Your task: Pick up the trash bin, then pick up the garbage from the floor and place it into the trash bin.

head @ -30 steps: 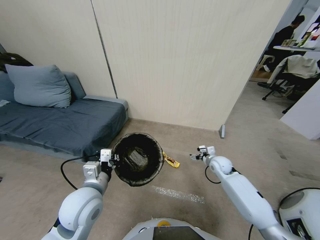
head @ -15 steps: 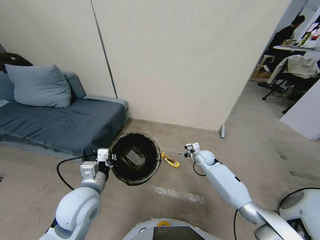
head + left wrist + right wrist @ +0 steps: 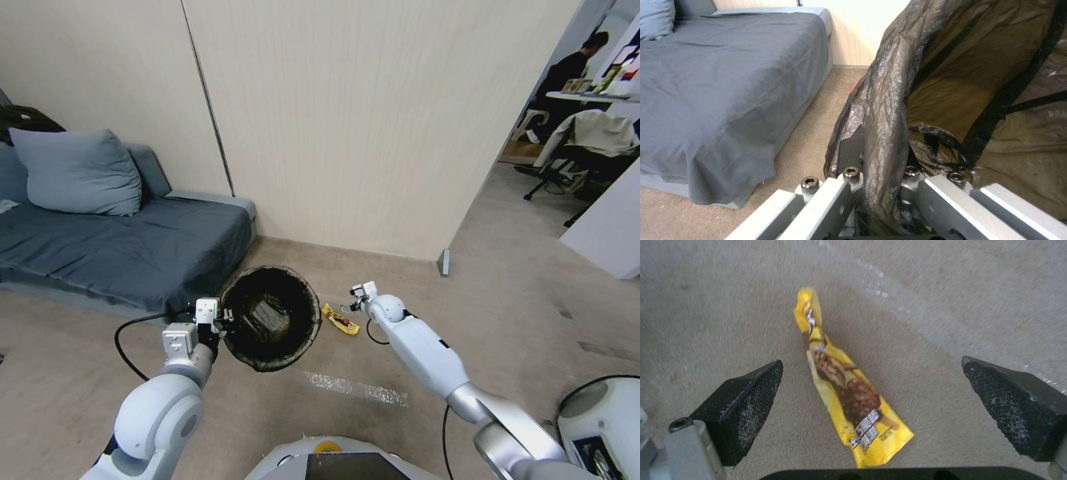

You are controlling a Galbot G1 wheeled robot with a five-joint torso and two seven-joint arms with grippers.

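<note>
A: Left gripper?
B: Clamped on the rim of the round black-lined trash bin.
A: Right gripper?
B: Spread wide, the flat yellow snack wrapper on the floor between its pads.

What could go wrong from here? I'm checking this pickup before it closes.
The yellow wrapper lies flat on the carpet, so the open right pincer may close above it and miss. The left pincer grips only the trash bin rim and thin liner, which might slip or tear.
</note>
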